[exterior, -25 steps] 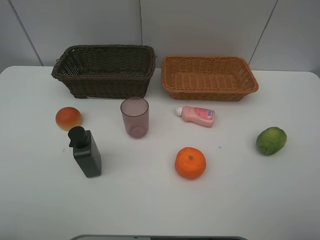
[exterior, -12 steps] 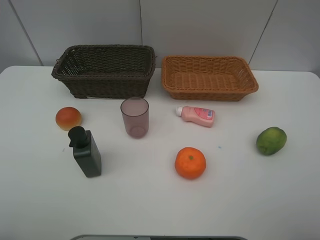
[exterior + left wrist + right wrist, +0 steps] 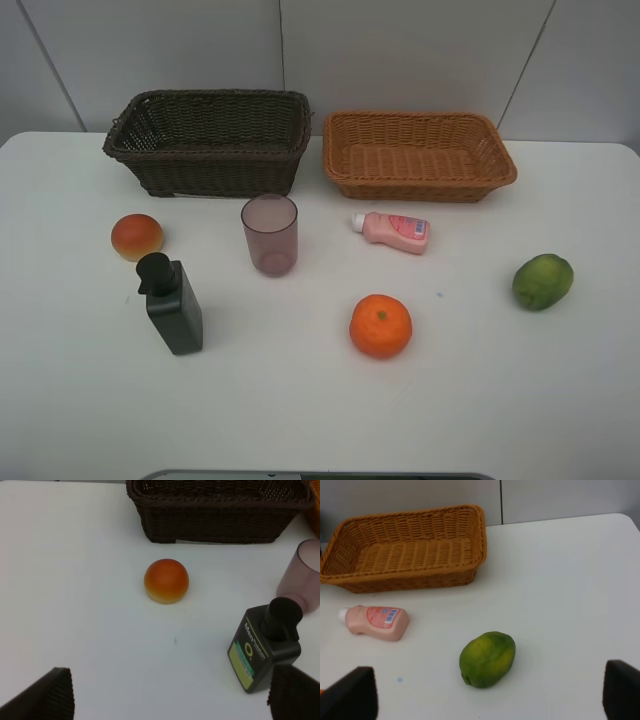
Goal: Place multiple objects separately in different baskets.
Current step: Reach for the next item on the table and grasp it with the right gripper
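The left end effector (image 3: 169,696) hangs over bare tabletop (image 3: 300,420) with its two dark fingers (image 3: 37,697) spread wide and nothing between them; ahead of it lie the bun and the dispenser. Nearest the left edge sits the orange-red bun (image 3: 137,237); slightly right of it and closer to the near edge stands the dark grey pump dispenser (image 3: 173,305), upright and apart from the bun. The dark brown basket (image 3: 215,172) stands at the far edge, left of the middle; in front of its right end the mauve cup (image 3: 269,234) stands upright, mouth up, apart from the basket wall. Around the middle of the tabletop the pink lotion bottle (image 3: 393,231) lies on its side, capped end towards the left edge; closer to the near edge the tangerine (image 3: 380,326) rests by itself. The orange-tan basket (image 3: 420,188) stands at the far edge, right of the middle, close beside the dark one with a narrow gap between them. Near the right edge lies the green lime (image 3: 543,281), well apart from the rest; all six items rest on the tabletop, outside both baskets. The right end effector (image 3: 486,692) is likewise wide, gripping nothing, with the lime just ahead of it.
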Robot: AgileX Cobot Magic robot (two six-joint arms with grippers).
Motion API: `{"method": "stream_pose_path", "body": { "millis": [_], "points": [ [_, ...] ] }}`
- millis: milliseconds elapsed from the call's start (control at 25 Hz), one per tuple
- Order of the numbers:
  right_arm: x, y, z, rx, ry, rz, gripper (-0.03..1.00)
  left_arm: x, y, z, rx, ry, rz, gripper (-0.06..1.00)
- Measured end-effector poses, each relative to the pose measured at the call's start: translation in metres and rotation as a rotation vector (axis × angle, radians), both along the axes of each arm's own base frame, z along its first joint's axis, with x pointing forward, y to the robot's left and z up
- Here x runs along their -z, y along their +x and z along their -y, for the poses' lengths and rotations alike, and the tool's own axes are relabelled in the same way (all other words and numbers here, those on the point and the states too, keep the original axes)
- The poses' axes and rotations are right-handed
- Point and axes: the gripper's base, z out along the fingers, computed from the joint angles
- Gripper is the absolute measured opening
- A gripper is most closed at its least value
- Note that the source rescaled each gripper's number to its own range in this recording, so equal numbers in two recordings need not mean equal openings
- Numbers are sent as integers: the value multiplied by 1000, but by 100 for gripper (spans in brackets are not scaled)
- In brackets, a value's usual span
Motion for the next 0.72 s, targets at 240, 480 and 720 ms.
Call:
{"method": "stream_pose_path", "body": {
  "millis": [240, 480, 720],
  "points": [
    [0, 0, 0, 0, 0, 0, 100, 0, 0, 0, 0, 0, 0, 100],
    [0, 0, 0, 0, 0, 0, 100, 0, 0, 0, 0, 0, 0, 100],
    [0, 0, 0, 0, 0, 0, 100, 0, 0, 0, 0, 0, 0, 100]
  ]
}}
